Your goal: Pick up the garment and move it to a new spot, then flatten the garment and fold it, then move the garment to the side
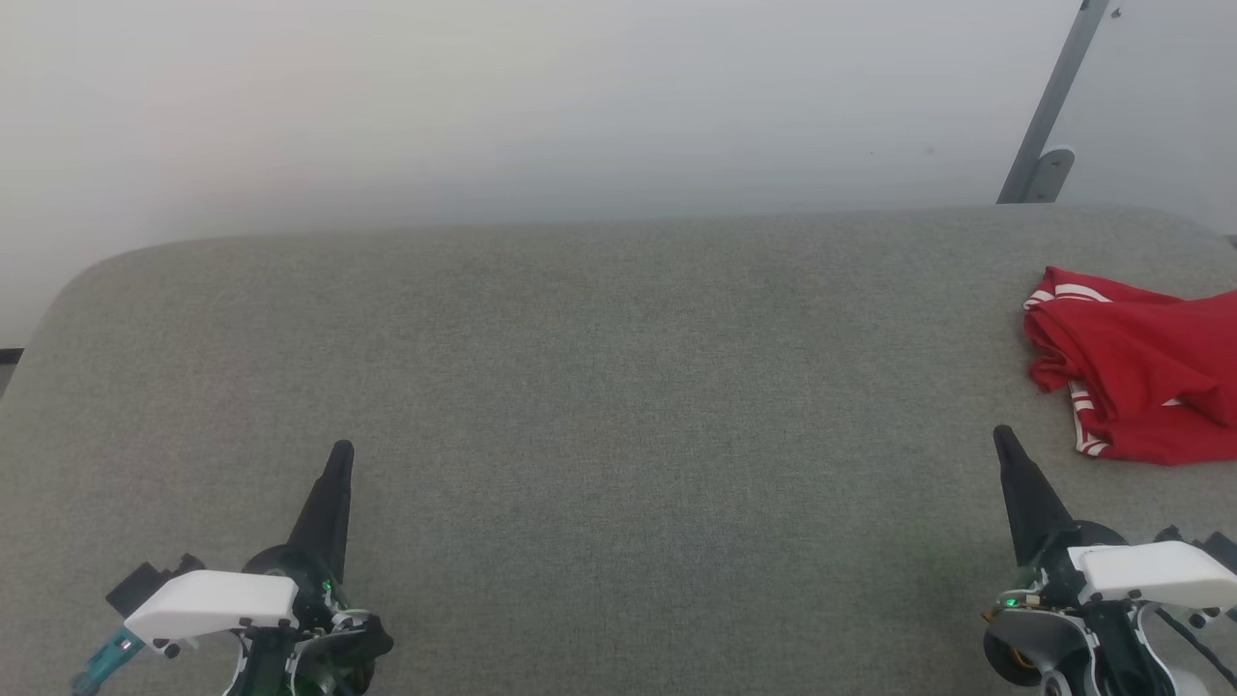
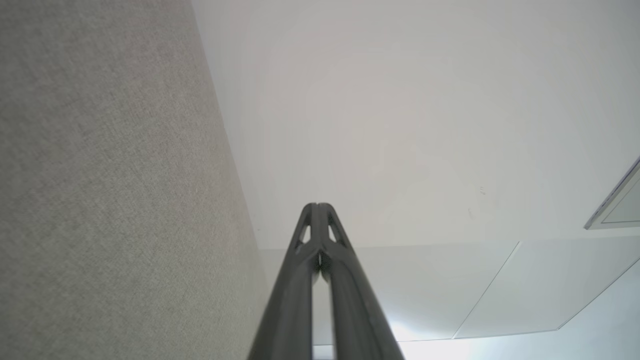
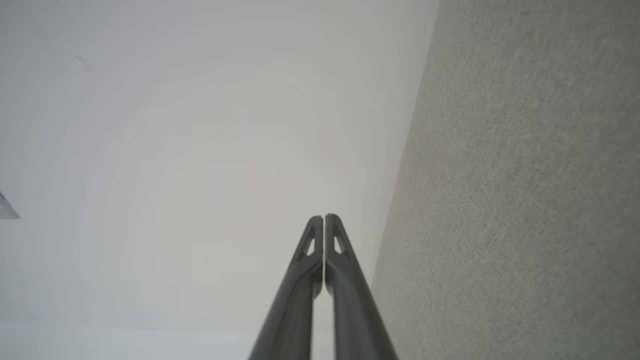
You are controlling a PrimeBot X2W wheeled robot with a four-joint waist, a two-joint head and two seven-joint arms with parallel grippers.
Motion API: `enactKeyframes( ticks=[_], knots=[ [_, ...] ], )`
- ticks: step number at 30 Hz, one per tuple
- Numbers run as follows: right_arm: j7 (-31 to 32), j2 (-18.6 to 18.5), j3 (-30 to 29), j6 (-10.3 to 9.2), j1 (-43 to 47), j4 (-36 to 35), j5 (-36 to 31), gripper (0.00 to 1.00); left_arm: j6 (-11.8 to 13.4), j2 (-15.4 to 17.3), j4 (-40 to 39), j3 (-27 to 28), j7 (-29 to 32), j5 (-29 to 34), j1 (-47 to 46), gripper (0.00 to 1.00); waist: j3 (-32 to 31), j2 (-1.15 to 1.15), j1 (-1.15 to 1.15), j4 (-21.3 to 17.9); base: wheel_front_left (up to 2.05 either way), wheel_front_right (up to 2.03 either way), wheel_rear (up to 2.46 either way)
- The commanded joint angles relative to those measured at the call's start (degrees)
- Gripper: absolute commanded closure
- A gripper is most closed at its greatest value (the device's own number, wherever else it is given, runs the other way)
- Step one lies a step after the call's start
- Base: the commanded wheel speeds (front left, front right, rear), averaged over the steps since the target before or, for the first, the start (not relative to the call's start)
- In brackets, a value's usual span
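The right gripper [image 1: 1003, 432] sits closest to the lens at the lower right. Its two dark fingers are pressed together to a single point, and the right wrist view shows the same meeting tips [image 3: 324, 217] with no gap and nothing between them. The left gripper [image 1: 340, 452] mirrors it at the lower left, likewise shut on nothing (its wrist view shows the tips [image 2: 316, 206] touching). Both point forward over the grey fabric-covered tabletop [image 1: 618, 387].

The red jersey [image 1: 1140, 367] lies ahead of the right gripper's tip and outward to its right, near it but not touching. From the left gripper it is well apart, across the whole bare width of the tabletop. The right arm is plainly the nearer one.

The jersey lies bunched, with one white striped trim band at its hand-side corner and another at its far corner. Its visible part runs roughly away from the hand. The picture's edge cuts off its outer side, so I cannot tell its full length or true long axis.

This fits two stages equally well: a rumpled jersey waiting at the edge to be carried inward, or one already set aside. The visible folds look loose rather than squared. Any reach would go forward and outward from the right hand, and the near striped corner is the closest hold.
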Motion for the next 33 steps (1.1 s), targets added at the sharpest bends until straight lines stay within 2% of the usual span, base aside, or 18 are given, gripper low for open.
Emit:
enactKeyframes(
  ticks=[1,33],
  knots=[
    [0.16,0.19,-0.04,0.00,-0.34,-0.25,0.23,1.00,-0.16,-0.13,0.01,0.19,0.22,-0.11,-0.66,1.00,0.00,0.00,0.00,0.00,0.00,0.00,0.00],
    [0.15,0.19,-0.04,0.00,-0.33,-0.25,0.24,1.00,-0.17,-0.14,0.01,0.20,0.23,-0.09,-0.66,1.00,0.00,0.00,0.00,0.00,0.00,0.00,0.00]
  ],
)
